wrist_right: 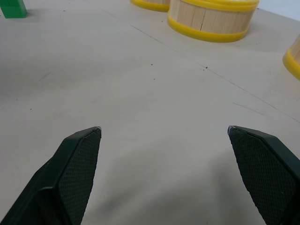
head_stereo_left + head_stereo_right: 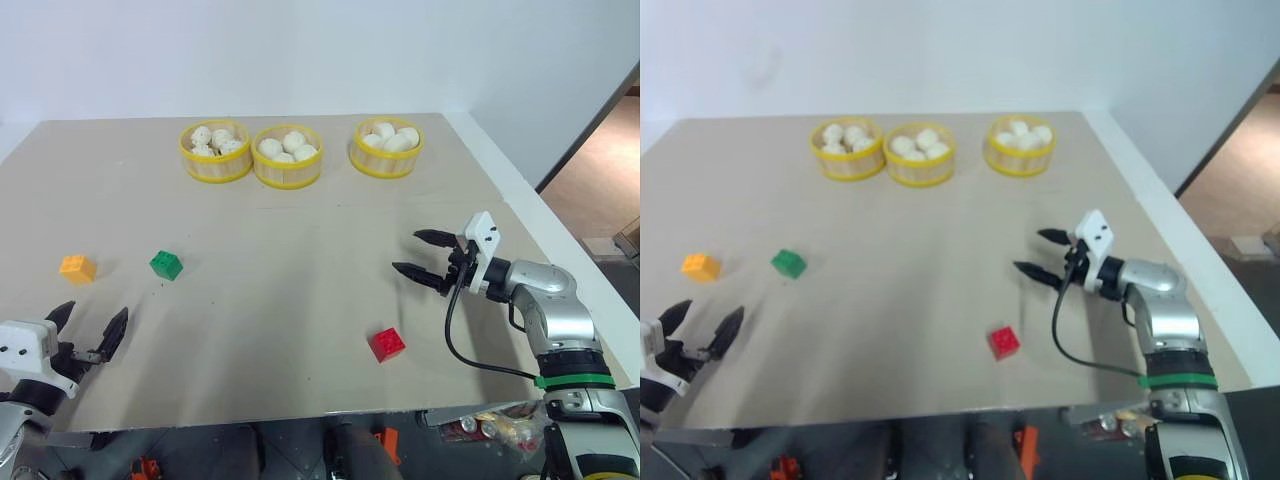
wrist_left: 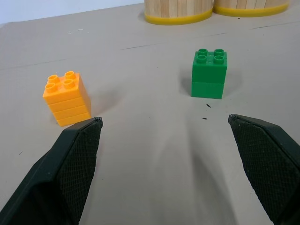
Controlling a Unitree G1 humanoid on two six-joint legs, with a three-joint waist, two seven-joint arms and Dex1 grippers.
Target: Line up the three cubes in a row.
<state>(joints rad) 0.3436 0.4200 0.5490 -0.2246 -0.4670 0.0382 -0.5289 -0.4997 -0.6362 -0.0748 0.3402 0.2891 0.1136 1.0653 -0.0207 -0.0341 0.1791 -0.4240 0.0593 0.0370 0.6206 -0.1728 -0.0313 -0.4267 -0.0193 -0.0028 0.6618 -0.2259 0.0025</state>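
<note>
Three studded cubes lie apart on the tan table. The orange-yellow cube [image 2: 77,268] sits at the far left, the green cube [image 2: 166,265] a little to its right, and the red cube [image 2: 386,344] near the front edge right of centre. My left gripper [image 2: 92,322] hovers open at the front left corner, short of the orange-yellow cube [image 3: 66,98] and the green cube [image 3: 209,73]. Over the right side my right gripper [image 2: 414,253] stands open, above and to the right of the red cube, pointing left, nothing between its fingers.
Three yellow-rimmed baskets of white buns stand in a row at the back: left basket [image 2: 214,166], middle basket [image 2: 287,170] and right basket [image 2: 386,159]. The table's right edge [image 2: 560,240] borders a drop to the floor.
</note>
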